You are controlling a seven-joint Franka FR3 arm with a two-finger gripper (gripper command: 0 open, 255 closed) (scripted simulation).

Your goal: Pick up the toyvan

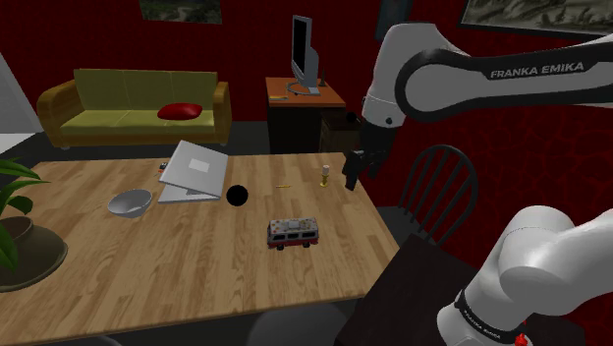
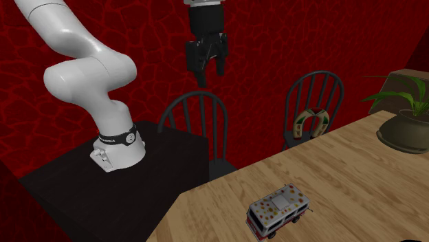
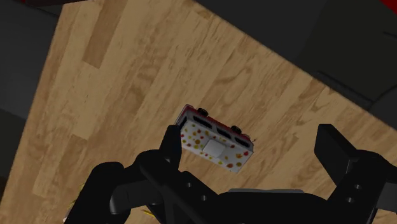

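Note:
The toy van (image 1: pixel 292 234) is white with coloured dots on its roof and a red lower body; it stands upright on the wooden table (image 1: pixel 147 265) near the edge by the stand. In the second exterior view the van (image 2: pixel 278 210) sits close to the table's near corner. My gripper (image 1: pixel 351 169) hangs open well above the table, beyond the van toward the stand side. Seen from the second exterior view, the gripper (image 2: pixel 207 72) is high in the air, its fingers apart and empty. In the wrist view the van (image 3: pixel 215 141) lies far below, near one finger (image 3: pixel 170 145).
On the table are a half-open laptop (image 1: pixel 195 170), a grey bowl (image 1: pixel 130 202), a black ball (image 1: pixel 236 196) and a small yellow bottle (image 1: pixel 325 174). A potted plant (image 1: pixel 15 231) stands at the far end. Dark chairs (image 2: pixel 199 130) line the edge by the stand (image 2: pixel 103 185).

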